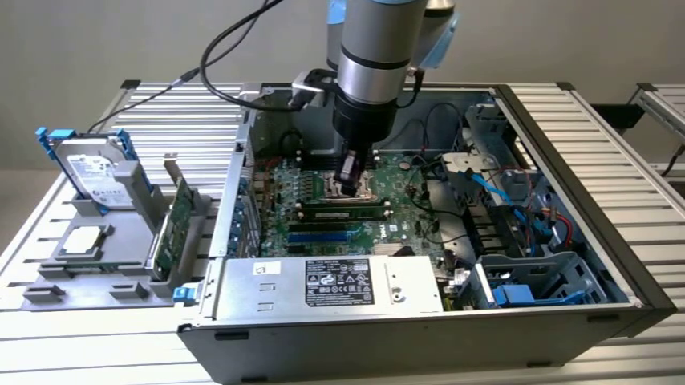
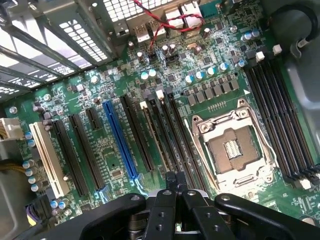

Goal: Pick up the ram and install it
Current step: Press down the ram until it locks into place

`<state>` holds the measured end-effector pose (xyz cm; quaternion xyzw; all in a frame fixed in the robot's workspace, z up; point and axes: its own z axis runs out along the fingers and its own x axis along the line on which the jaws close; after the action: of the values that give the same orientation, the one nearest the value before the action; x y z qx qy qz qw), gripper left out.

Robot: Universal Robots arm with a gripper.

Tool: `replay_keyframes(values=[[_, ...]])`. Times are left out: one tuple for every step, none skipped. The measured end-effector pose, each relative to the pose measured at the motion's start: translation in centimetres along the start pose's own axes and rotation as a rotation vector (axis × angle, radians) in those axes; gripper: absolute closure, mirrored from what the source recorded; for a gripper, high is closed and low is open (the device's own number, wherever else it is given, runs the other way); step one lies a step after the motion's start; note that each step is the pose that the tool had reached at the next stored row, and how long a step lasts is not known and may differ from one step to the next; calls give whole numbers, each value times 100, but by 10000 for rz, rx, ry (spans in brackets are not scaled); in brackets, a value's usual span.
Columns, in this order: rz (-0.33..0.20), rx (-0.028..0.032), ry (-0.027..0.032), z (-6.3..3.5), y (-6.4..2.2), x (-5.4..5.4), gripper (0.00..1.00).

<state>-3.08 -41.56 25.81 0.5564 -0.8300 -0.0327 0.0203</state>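
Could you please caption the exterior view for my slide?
Robot arm's shut gripper lowered over the green motherboard inside the open grey computer case.

Plain grey wall [image 1: 128, 36] behind slatted aluminium table [image 1: 86, 353].

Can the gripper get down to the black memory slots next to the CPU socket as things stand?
Probably yes. The case is open on top, the gripper hangs shut inside it just above the memory slots beside the CPU socket, and no cable crosses them.
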Motion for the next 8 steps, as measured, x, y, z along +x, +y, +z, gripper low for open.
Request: replay_keyframes(values=[[118, 3, -1, 0, 1, 0, 89], [236, 8, -1, 0, 1, 0, 89], [363, 14, 4, -1, 1, 1, 89], [470, 21, 13, -1, 1, 1, 89], [580, 29, 22, -1, 1, 0, 89], [692, 36, 29, 0, 0, 0, 89], [804, 43, 36, 0, 0, 0, 89], [918, 50, 44, -1, 0, 0, 89]])
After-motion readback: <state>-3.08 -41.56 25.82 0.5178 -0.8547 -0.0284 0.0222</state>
